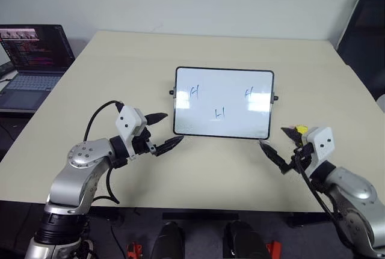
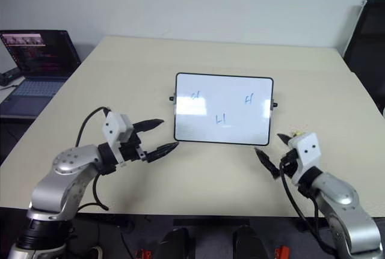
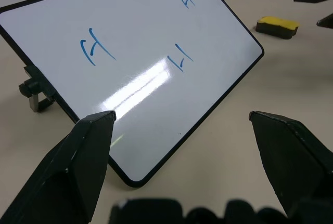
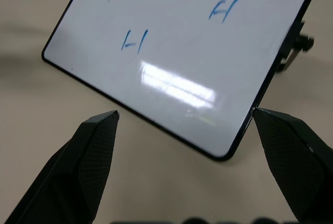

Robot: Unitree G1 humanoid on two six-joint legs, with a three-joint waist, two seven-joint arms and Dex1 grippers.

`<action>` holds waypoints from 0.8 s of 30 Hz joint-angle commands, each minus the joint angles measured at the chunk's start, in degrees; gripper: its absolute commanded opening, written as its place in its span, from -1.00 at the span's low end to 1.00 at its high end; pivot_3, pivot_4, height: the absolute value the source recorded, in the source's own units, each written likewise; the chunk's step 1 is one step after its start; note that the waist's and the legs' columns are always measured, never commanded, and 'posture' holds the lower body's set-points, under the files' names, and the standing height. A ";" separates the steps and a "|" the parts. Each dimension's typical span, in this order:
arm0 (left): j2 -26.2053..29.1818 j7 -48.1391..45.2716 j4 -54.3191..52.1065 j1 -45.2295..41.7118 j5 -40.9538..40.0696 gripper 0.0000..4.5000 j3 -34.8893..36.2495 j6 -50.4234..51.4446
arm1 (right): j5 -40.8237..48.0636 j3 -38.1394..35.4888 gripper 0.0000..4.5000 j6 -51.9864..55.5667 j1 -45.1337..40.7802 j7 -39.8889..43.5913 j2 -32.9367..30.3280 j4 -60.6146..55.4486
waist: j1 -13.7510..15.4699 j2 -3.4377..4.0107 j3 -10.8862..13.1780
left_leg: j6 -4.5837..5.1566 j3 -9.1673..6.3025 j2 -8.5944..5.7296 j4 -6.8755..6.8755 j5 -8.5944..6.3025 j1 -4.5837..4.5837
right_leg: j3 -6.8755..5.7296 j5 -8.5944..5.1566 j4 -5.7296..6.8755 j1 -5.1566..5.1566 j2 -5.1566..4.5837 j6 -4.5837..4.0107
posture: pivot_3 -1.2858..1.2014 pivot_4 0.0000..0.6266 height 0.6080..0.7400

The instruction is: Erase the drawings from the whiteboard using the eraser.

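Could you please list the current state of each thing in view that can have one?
whiteboard: propped up at a tilt on the table, not yet wiped.
drawings: three blue marks, all intact.
eraser: lying on the table beside the board, not held.
left gripper: open, empty, near the board's corner.
right gripper: open, empty, close to the eraser.
laptop: lid open, screen lit.
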 commanded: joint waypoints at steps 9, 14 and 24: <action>2.23 -2.81 -1.69 3.24 -0.32 1.00 2.69 -2.09 | 1.89 -4.92 0.98 4.25 3.62 -3.10 -0.26 -4.29 | 0.00 0.00 0.00 | -0.01 0.00 0.00 0.14 -0.01 0.07 | 0.01 0.02 0.01 0.06 -0.03 -0.03 | 0.03 -0.52 1.00; 5.29 -6.37 -1.75 4.16 -3.37 1.00 5.83 -1.25 | 7.18 -8.39 0.98 4.74 8.06 -0.36 -0.25 -7.97 | 0.01 0.01 0.00 | -0.01 0.00 0.02 0.07 -0.01 -0.02 | -0.01 0.01 -0.02 -0.02 -0.02 -0.02 | 0.03 -0.52 1.00; 3.82 -11.64 0.60 -1.69 -5.03 1.00 0.40 -0.35 | 3.44 -2.08 0.98 3.67 16.11 -3.70 2.31 -13.45 | 0.05 -0.02 -0.01 | -0.04 0.02 0.01 0.15 -0.03 -0.01 | -0.02 0.01 -0.07 -0.10 -0.10 -0.03 | 0.03 -0.52 1.00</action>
